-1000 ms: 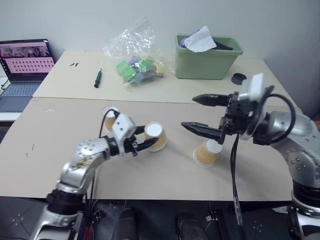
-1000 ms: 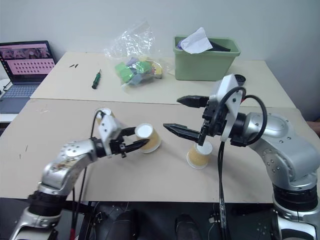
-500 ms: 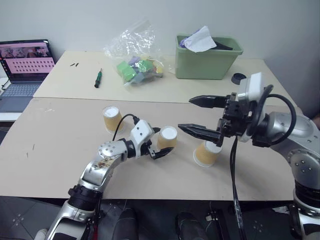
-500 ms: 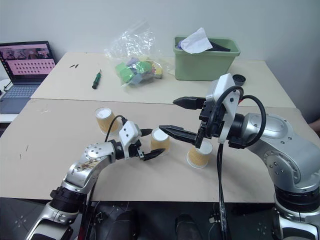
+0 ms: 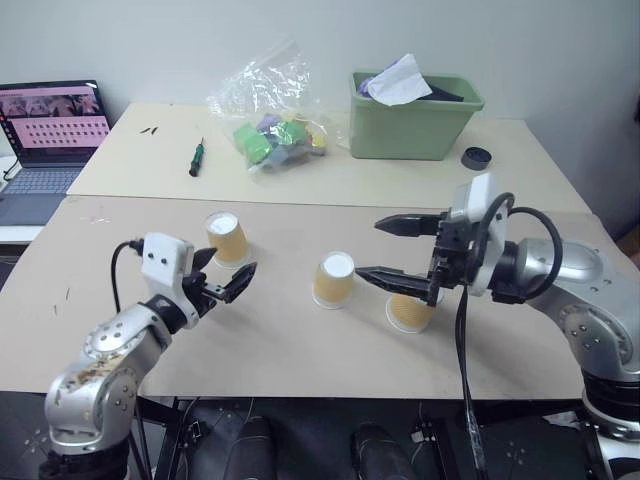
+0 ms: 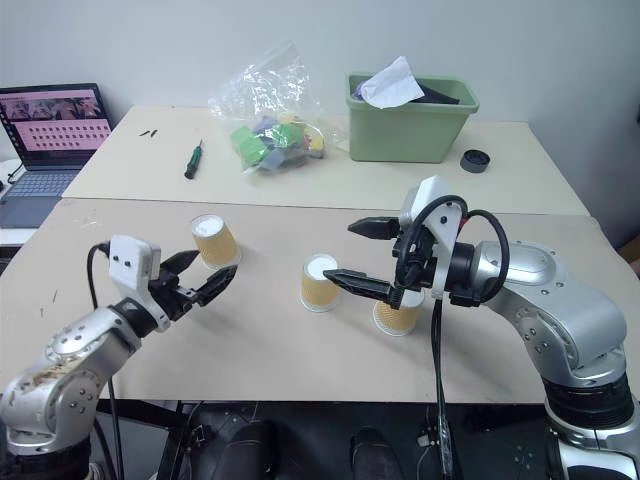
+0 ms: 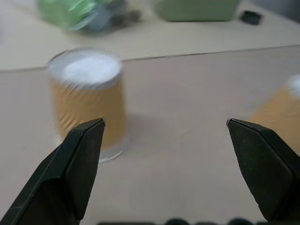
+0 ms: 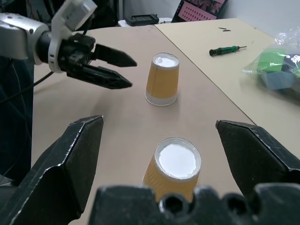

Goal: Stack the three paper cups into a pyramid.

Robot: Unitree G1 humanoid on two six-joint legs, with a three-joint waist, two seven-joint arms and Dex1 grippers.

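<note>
Now all three paper cups sit upside down on the table (image 5: 300, 350), none stacked — one cup (image 5: 227, 238) far left, the middle cup (image 5: 333, 280) well apart from it, the third (image 5: 410, 310) standing beside the middle one. Left end effector (image 5: 228, 277) hangs wide and empty just short of the left cup. Right end effector (image 5: 378, 248) — also spread wide, holding nothing — hovers above the third cup.

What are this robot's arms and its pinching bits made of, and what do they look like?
Both arms are rounded, silver-grey metal shells with black joints. Each ends in a gripper with a white boxy block at the wrist and two long, pointed black jaws: left gripper, right gripper. Black cables loop out from each wrist. The left forearm's shell looks scuffed with brownish marks.
</note>
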